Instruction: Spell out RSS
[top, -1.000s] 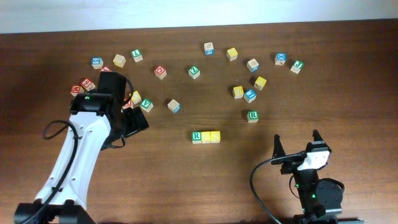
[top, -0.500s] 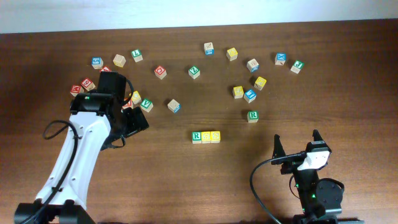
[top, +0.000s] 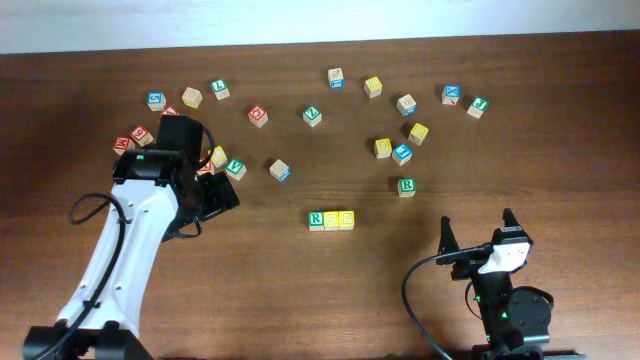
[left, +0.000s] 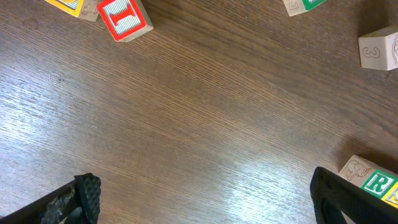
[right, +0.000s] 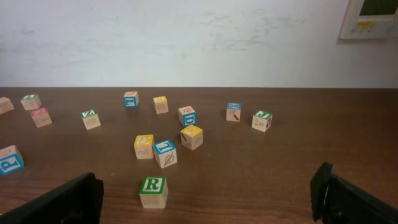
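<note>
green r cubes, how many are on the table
2. One R cube is the left end of the three-cube row; a second R cube stands alone to the row's upper right. The left arm may hide more.

Lab (white wall, table)

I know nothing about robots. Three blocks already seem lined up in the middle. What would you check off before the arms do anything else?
1. Row formed: ok. The green R cube, middle yellow cube and end yellow cube sit side by side, apparently touching.
2. Yellow faces read S: cannot tell, too small in the overhead view.
3. Left end effector empty: ok, open over bare table.
4. Right end effector empty: ok, open, holding nothing.
5. Arms off the row: ok, neither touches it.
6. Spare R cube apart from the row: ok.
</note>
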